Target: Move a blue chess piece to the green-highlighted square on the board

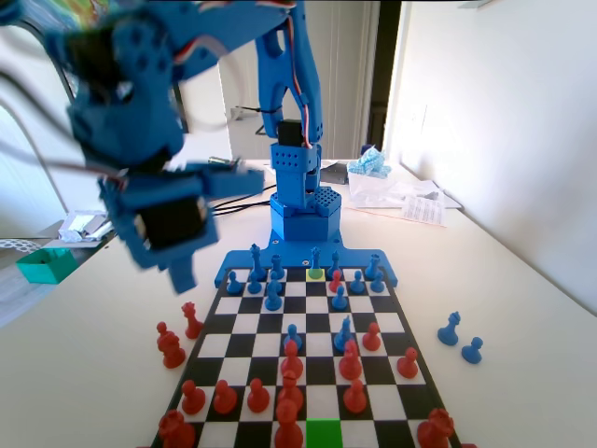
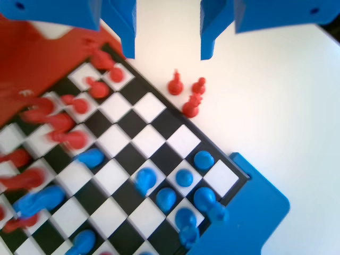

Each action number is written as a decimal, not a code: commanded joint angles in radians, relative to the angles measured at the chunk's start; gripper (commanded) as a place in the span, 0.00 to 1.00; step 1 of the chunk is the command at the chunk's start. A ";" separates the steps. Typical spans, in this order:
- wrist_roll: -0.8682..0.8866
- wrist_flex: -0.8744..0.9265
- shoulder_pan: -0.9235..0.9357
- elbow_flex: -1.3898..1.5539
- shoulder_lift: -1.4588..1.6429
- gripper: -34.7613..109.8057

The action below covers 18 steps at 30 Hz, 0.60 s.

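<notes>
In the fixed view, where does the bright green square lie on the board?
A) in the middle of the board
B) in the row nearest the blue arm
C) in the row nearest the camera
C: the green-highlighted square sits at the bottom edge of the board, empty, between red pieces.

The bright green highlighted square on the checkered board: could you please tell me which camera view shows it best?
The fixed view shows it best: the bright green highlighted square lies unobstructed at the near edge of the black-and-white checkered board. The wrist view looks down on a different, blurred part of the board, with no green tint visible.
</notes>
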 commanded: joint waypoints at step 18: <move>0.072 0.021 -0.448 0.483 0.483 0.34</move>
